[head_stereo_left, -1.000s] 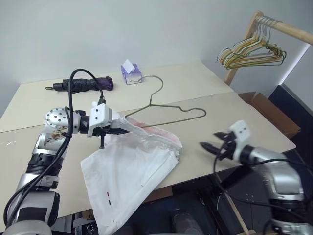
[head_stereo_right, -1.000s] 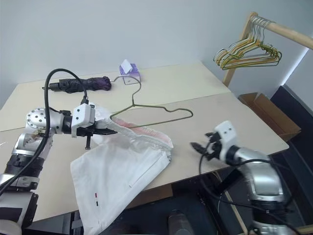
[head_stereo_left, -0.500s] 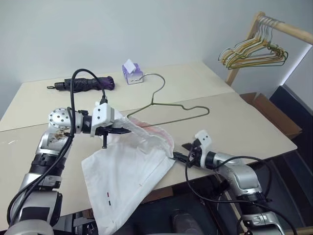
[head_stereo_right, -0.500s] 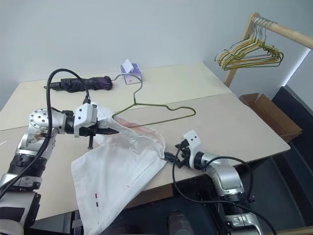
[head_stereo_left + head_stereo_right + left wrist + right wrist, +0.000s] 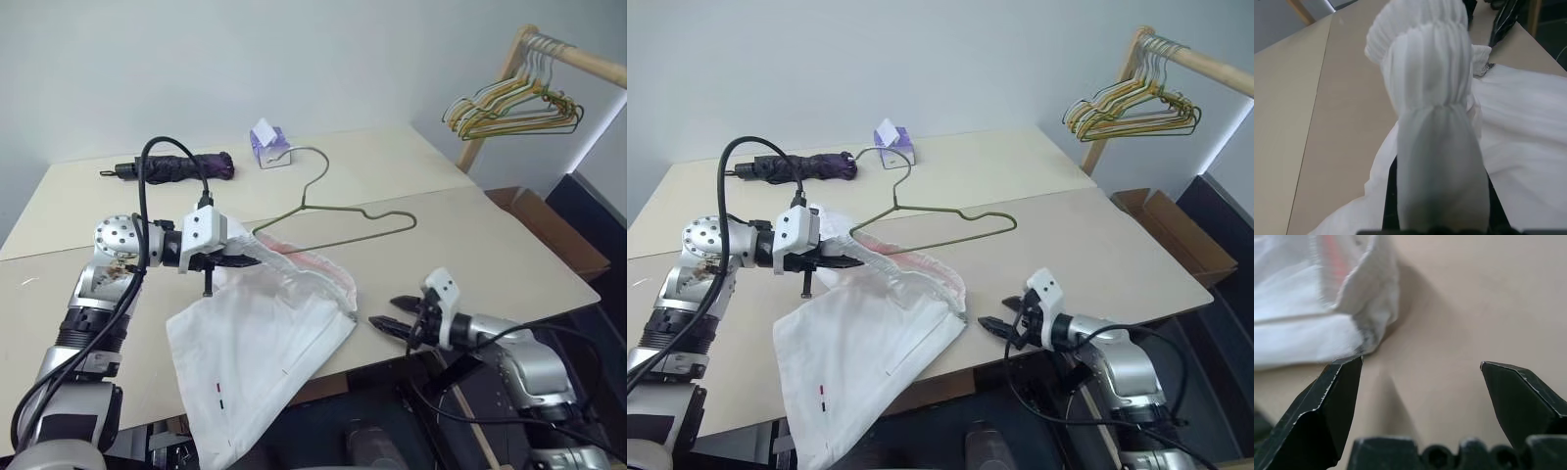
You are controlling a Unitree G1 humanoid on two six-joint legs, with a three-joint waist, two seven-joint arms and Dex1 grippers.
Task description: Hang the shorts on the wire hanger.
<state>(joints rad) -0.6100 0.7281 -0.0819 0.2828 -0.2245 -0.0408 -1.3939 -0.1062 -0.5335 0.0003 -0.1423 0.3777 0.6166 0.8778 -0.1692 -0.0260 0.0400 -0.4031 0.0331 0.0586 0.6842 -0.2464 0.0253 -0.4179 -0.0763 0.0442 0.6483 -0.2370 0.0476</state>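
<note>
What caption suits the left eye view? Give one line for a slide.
Left end effector holds the white shorts up by the waistband; open right end effector sits beside them.

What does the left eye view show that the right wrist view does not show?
The left eye view alone shows the wire hanger held above the table, the left pincer shut on the waistband of the shorts, a folded umbrella, a tissue box and a rack of hangers. The right wrist view alone gives a close look at the right pincer's fingers, spread wide apart before the nearest corner of the cloth. Both share the shorts, the table and the open right pincer.
</note>
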